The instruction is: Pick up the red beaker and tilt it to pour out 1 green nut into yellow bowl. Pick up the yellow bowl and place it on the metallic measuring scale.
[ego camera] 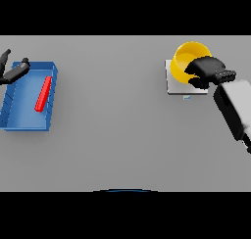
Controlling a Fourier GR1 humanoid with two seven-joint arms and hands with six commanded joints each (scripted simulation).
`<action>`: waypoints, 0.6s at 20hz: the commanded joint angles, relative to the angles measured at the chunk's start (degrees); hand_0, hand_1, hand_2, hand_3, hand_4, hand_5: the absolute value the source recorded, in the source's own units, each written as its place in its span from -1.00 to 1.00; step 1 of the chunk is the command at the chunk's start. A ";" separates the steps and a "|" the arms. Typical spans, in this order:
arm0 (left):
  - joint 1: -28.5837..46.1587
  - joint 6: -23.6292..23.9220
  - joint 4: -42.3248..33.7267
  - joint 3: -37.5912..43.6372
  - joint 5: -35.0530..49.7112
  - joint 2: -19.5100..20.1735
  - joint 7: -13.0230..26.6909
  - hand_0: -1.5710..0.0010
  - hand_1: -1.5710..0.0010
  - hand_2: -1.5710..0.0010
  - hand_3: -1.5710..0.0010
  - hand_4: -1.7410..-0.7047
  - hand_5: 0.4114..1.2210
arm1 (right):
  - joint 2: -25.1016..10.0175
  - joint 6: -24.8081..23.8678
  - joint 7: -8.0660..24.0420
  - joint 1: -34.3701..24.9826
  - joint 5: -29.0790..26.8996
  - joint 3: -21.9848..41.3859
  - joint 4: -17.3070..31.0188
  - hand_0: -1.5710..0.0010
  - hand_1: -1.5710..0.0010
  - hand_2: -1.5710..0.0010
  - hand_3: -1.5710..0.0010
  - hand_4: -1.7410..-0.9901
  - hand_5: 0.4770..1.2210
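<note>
While my right hand (208, 71) curls its fingers round the near rim of the yellow bowl (188, 58), the bowl sits tilted over the measuring scale (175, 86), a pale flat plate at the far right of the grey table (117, 135). Whether the bowl rests fully on the plate or is held just above it, I cannot tell. My right forearm reaches in from the right edge toward it. At the far left stands a blue tray (14, 120), and inside it the red beaker (43, 93) lies on its side, slanted along the tray's right half. My left hand (12, 71) hovers at the tray's far left corner, well apart from the beaker, fingers straight and spread, holding nothing. No green nut can be made out inside the bowl from the head view.
</note>
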 commanded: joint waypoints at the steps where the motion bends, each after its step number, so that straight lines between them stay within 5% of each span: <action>1: 0.26 -0.47 -0.34 0.33 0.42 0.49 -0.01 1.00 1.00 1.00 1.00 0.75 -0.10 | -0.29 0.47 -0.67 0.36 -0.68 -0.43 -0.21 -0.70 -0.43 -0.28 -0.04 -0.60 0.61; 6: 0.91 -0.17 -0.57 0.23 0.84 -0.40 -0.48 1.00 1.00 1.00 1.00 0.75 -0.14 | 0.04 3.39 1.29 0.81 -2.97 -1.90 -1.09 0.38 0.41 0.52 0.59 -0.32 0.04; 12: 0.03 -0.35 -0.76 0.06 0.72 -0.23 0.95 1.00 1.00 1.00 1.00 0.75 -0.15 | -0.18 4.47 1.85 0.20 -1.60 -0.52 -0.70 0.84 0.84 0.87 0.89 -0.11 -0.12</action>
